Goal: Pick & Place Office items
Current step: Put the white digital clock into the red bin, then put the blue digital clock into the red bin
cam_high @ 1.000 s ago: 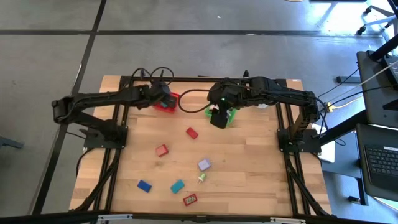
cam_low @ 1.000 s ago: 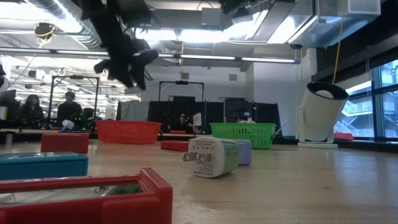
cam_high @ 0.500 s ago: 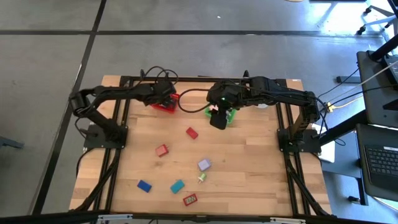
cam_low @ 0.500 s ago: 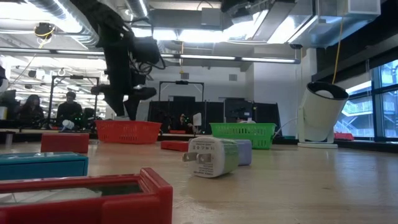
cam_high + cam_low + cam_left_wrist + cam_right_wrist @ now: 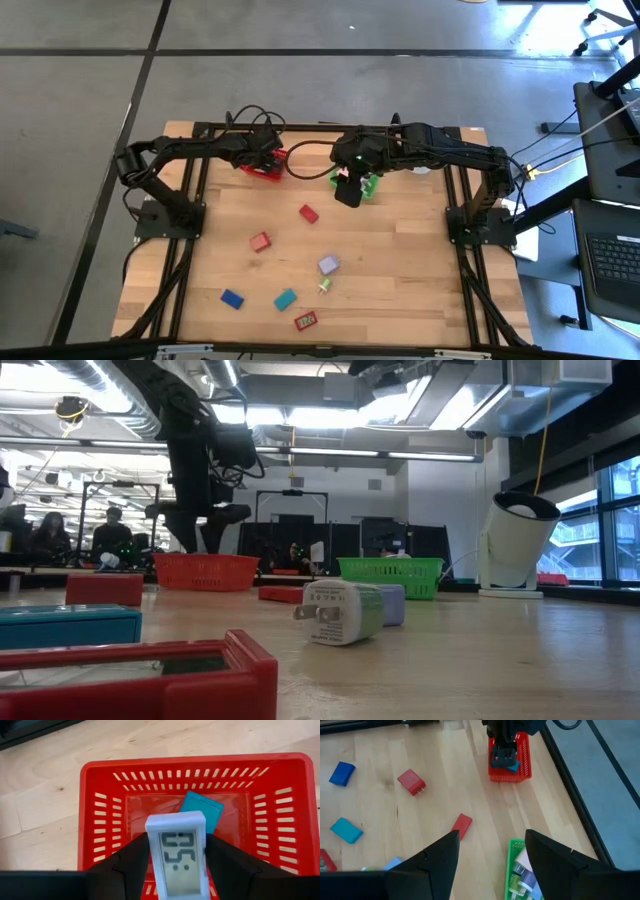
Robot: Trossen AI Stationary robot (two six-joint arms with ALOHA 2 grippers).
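A white rectangular plastic clock with grey display (image 5: 177, 854) sits between the left gripper's (image 5: 176, 865) slightly parted fingers above the red slotted plastic basket (image 5: 285, 810); the right gripper (image 5: 490, 851) hovers open, empty.

A white digital clock (image 5: 176, 851) with a grey display sits upright between dark fingers directly above the red basket (image 5: 106, 780), in which a teal block (image 5: 201, 811) lies tilted. On the table before that basket lie two red pieces (image 5: 308, 213) (image 5: 260, 241), a lavender block (image 5: 328, 265), a white-green plug (image 5: 324, 286), a blue block (image 5: 232, 297), a teal block (image 5: 285, 299) and a red-framed piece (image 5: 306, 321).
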